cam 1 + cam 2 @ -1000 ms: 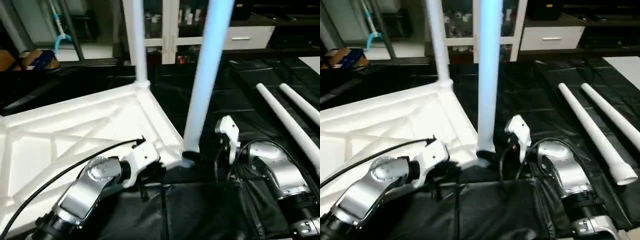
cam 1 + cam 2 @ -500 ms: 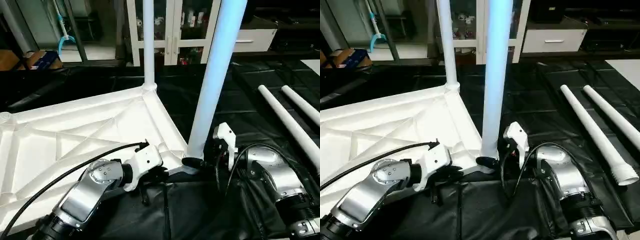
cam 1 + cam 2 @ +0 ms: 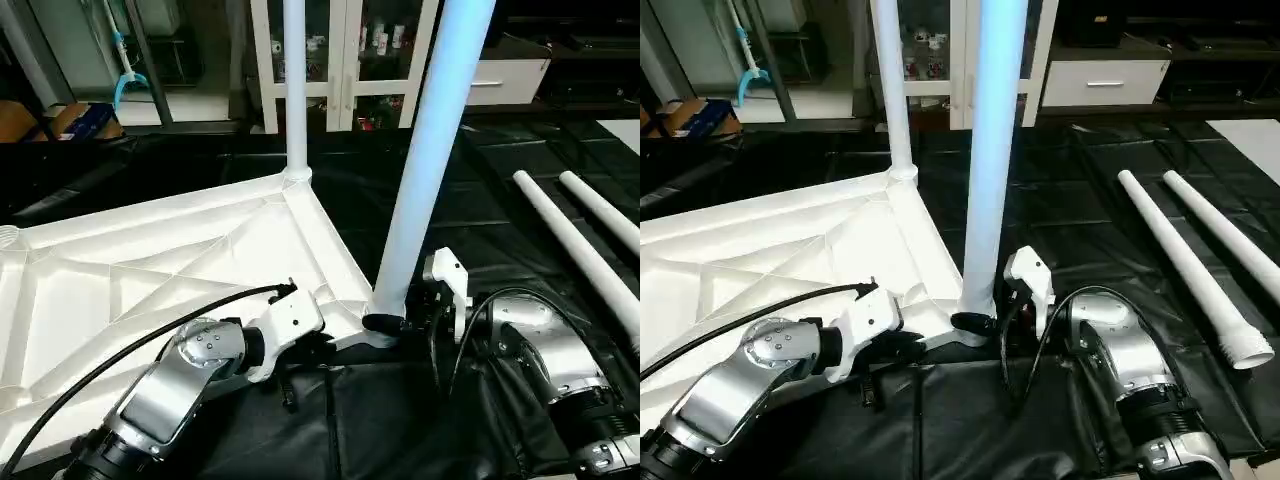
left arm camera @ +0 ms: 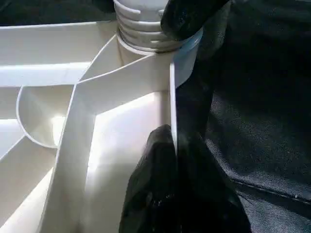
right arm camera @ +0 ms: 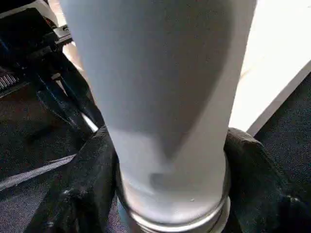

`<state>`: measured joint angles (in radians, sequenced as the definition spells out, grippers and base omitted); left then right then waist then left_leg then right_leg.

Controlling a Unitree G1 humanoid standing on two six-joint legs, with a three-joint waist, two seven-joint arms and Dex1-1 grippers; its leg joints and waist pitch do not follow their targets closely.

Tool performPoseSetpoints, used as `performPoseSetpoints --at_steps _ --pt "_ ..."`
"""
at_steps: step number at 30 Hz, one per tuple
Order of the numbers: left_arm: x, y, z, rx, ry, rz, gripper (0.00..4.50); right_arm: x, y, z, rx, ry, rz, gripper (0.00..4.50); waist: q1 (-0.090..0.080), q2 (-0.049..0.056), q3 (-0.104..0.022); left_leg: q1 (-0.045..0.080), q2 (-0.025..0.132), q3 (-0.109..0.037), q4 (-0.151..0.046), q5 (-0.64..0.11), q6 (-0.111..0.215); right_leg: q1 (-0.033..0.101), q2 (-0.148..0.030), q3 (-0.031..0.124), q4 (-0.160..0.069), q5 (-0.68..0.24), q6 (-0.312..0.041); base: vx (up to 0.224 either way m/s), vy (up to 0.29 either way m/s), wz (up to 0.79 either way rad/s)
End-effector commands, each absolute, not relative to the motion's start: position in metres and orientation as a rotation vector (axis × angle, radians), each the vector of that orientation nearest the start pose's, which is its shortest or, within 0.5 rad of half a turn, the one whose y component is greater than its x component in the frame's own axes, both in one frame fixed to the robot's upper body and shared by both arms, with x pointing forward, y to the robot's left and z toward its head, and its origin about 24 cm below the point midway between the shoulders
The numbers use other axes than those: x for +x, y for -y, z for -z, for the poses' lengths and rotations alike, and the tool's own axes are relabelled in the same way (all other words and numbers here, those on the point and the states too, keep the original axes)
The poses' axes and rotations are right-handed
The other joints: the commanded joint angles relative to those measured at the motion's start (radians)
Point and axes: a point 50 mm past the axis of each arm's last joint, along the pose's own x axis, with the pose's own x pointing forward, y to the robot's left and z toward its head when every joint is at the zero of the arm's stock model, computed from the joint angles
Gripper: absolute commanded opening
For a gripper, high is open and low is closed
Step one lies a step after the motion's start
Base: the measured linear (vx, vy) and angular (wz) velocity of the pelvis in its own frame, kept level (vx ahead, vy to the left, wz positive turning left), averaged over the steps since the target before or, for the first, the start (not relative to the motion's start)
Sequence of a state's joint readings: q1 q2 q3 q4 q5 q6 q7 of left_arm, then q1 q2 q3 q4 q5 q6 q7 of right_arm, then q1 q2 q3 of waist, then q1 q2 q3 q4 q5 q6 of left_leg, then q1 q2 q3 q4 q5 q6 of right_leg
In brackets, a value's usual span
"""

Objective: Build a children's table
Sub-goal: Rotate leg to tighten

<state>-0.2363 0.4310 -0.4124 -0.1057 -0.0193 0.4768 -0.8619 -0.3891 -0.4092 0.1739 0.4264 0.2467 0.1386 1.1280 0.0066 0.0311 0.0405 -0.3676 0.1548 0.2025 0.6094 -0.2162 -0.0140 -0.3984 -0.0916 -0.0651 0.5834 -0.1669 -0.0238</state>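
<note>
- Table top (image 3: 150, 270): white, ribbed underside up, lying on the black sheet (image 3: 1060, 210).
- Near leg (image 3: 425, 150): upright in the near corner socket (threads showing above the socket rim in the left wrist view, so judged not fully home).
- Far leg (image 3: 295, 85): upright in the far corner.
- Spare legs (image 3: 1185, 255): two, lying on the sheet, well apart from the top.
- Left gripper (image 4: 177, 160): jaws closed on the top's edge wall beside the socket; should hold firm against turning.
- Right gripper (image 5: 167, 194): a finger either side of the near leg's base, touching it; turn squarely, keeping the leg vertical to avoid cross-threading.
</note>
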Motion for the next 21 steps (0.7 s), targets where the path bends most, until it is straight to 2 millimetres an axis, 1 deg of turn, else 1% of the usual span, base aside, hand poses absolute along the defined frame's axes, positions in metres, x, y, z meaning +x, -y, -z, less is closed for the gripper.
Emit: performPoseSetpoints --at_steps 1,3,4,5,6,7,8,9,10,11,12,13,14,15,16,17,18,19,20,21 --pt "0.239 -0.101 -0.042 0.410 -0.483 1.228 0.00 0.294 0.162 -0.039 -0.110 -0.343 -1.130 2.72 0.001 -0.009 -0.056 0.009 0.077 -0.038 -0.078 -0.165 0.077 0.043 -0.061 0.045 -0.055 -0.202 -0.234 0.000 0.000 0.00" --pt "0.240 -0.101 -0.041 0.409 -0.487 1.215 0.00 0.296 0.160 -0.036 -0.121 -0.340 -1.084 2.71 0.001 -0.007 -0.054 0.010 0.077 -0.038 -0.080 -0.180 0.071 0.041 -0.060 0.044 -0.058 -0.222 -0.231 0.000 0.000 0.00" --pt "0.241 -0.101 -0.040 0.406 -0.488 1.201 0.00 0.298 0.160 -0.035 -0.131 -0.337 -1.047 2.70 -0.002 -0.008 -0.052 0.008 0.077 -0.040 -0.082 -0.202 0.061 0.042 -0.060 0.044 -0.060 -0.249 -0.225 0.000 0.000 0.00" --pt "0.243 -0.101 -0.040 0.404 -0.493 1.177 0.00 0.300 0.159 -0.033 -0.122 -0.337 -1.015 2.70 -0.006 -0.007 -0.051 0.009 0.077 -0.041 -0.085 -0.224 0.049 0.040 -0.060 0.044 -0.063 -0.277 -0.215 0.000 0.000 0.00" --pt "0.246 -0.100 -0.039 0.407 -0.493 1.156 0.00 0.303 0.158 -0.032 -0.126 -0.336 -0.971 2.70 -0.009 -0.009 -0.050 0.011 0.076 -0.042 -0.086 -0.247 0.037 0.039 -0.059 0.044 -0.068 -0.308 -0.205 0.000 0.000 0.00" --pt "0.248 -0.099 -0.039 0.410 -0.492 1.143 0.00 0.304 0.158 -0.031 -0.130 -0.334 -0.940 2.70 -0.010 -0.009 -0.049 0.012 0.076 -0.042 -0.087 -0.260 0.030 0.037 -0.059 0.044 -0.069 -0.326 -0.199 0.000 0.000 0.00" --pt "0.252 -0.098 -0.038 0.418 -0.493 1.103 0.00 0.306 0.155 -0.030 -0.119 -0.336 -0.897 2.69 -0.014 -0.007 -0.048 0.013 0.074 -0.043 -0.088 -0.288 0.018 0.035 -0.059 0.043 -0.073 -0.365 -0.188 0.000 0.000 0.00" --pt "0.252 -0.098 -0.038 0.418 -0.493 1.103 0.00 0.306 0.155 -0.030 -0.119 -0.336 -0.897 2.69 -0.017 -0.008 -0.047 0.014 0.075 -0.044 -0.088 -0.297 0.011 0.033 -0.059 0.043 -0.075 -0.377 -0.183 0.000 0.000 0.00" --pt "0.257 -0.095 -0.038 0.419 -0.497 1.061 0.00 0.310 0.153 -0.028 -0.112 -0.338 -0.832 2.69 -0.019 -0.007 -0.047 0.015 0.073 -0.046 -0.089 -0.322 0.000 0.032 -0.058 0.042 -0.077 -0.401 -0.173 0.000 0.000 0.00" --pt "0.269 -0.089 -0.037 0.410 -0.497 0.963 0.00 0.314 0.147 -0.024 -0.081 -0.343 -0.735 2.69 -0.022 -0.008 -0.044 0.017 0.072 -0.046 -0.089 -0.345 -0.010 0.026 -0.057 0.042 -0.082 -0.433 -0.161 0.000 0.000 0.00" --pt "0.270 -0.089 -0.037 0.408 -0.498 0.952 0.00 0.315 0.147 -0.024 -0.081 -0.342 -0.726 2.69 -0.029 -0.007 -0.044 0.018 0.070 -0.048 -0.089 -0.360 -0.021 0.025 -0.058 0.041 -0.085 -0.451 -0.154 0.000 0.000 0.00" --pt "0.280 -0.083 -0.037 0.382 -0.503 0.860 0.00 0.320 0.141 -0.021 -0.079 -0.340 -0.639 2.69 -0.029 -0.007 -0.047 0.018 0.069 -0.051 -0.088 -0.366 -0.024 0.027 -0.059 0.039 -0.084 -0.459 -0.149 0.000 0.000 0.00" --pt "0.283 -0.080 -0.037 0.372 -0.506 0.833 0.00 0.321 0.140 -0.021 -0.076 -0.341 -0.608 2.69 -0.032 -0.008 -0.044 0.020 0.068 -0.049 -0.088 -0.376 -0.027 0.021 -0.059 0.038 -0.091 -0.480 -0.140 0.000 0.000 0.00" --pt "0.289 -0.077 -0.038 0.337 -0.510 0.777 0.00 0.325 0.137 -0.019 -0.070 -0.344 -0.524 2.69 -0.033 -0.003 -0.046 0.020 0.069 -0.052 -0.088 -0.381 -0.033 0.024 -0.060 0.037 -0.091 -0.483 -0.134 0.000 0.000 0.00" --pt "0.293 -0.074 -0.038 0.314 -0.513 0.741 0.00 0.328 0.135 -0.018 -0.064 -0.348 -0.468 2.69 -0.037 -0.005 -0.047 0.016 0.067 -0.051 -0.088 -0.376 -0.032 0.024 -0.060 0.036 -0.093 -0.478 -0.134 0.000 0.000 0.00" --pt "0.293 -0.074 -0.038 0.314 -0.513 0.741 0.00 0.328 0.135 -0.018 -0.064 -0.348 -0.468 2.69 -0.036 -0.007 -0.048 0.012 0.066 -0.054 -0.090 -0.372 -0.030 0.027 -0.060 0.034 -0.093 -0.471 -0.128 0.000 0.000 0.00" --pt "0.296 -0.071 -0.037 0.302 -0.518 0.713 0.00 0.330 0.131 -0.017 -0.038 -0.355 -0.412 2.69 -0.034 -0.004 -0.049 0.013 0.068 -0.054 -0.091 -0.382 -0.025 0.027 -0.061 0.034 -0.093 -0.465 -0.123 0.000 0.000 0.00" --pt "0.299 -0.069 -0.036 0.303 -0.518 0.688 0.00 0.332 0.127 -0.017 -0.020 -0.355 -0.369 2.69 -0.037 -0.006 -0.046 0.012 0.067 -0.052 -0.090 -0.389 -0.021 0.022 -0.060 0.034 -0.097 -0.471 -0.121 0.000 0.000 0.00" --pt "0.302 -0.066 -0.035 0.316 -0.517 0.672 0.00 0.333 0.116 -0.019 0.009 -0.338 -0.349 2.69 -0.040 -0.010 -0.046 0.016 0.062 -0.052 -0.089 -0.407 -0.021 0.019 -0.059 0.031 -0.102 -0.506 -0.110 0.000 0.000 0.00" --pt "0.302 -0.066 -0.035 0.316 -0.517 0.672 0.00 0.333 0.116 -0.019 0.009 -0.338 -0.349 2.69 -0.039 -0.005 -0.048 0.020 0.061 -0.053 -0.087 -0.414 -0.020 0.015 -0.060 0.030 -0.105 -0.530 -0.099 0.000 0.000 0.00"
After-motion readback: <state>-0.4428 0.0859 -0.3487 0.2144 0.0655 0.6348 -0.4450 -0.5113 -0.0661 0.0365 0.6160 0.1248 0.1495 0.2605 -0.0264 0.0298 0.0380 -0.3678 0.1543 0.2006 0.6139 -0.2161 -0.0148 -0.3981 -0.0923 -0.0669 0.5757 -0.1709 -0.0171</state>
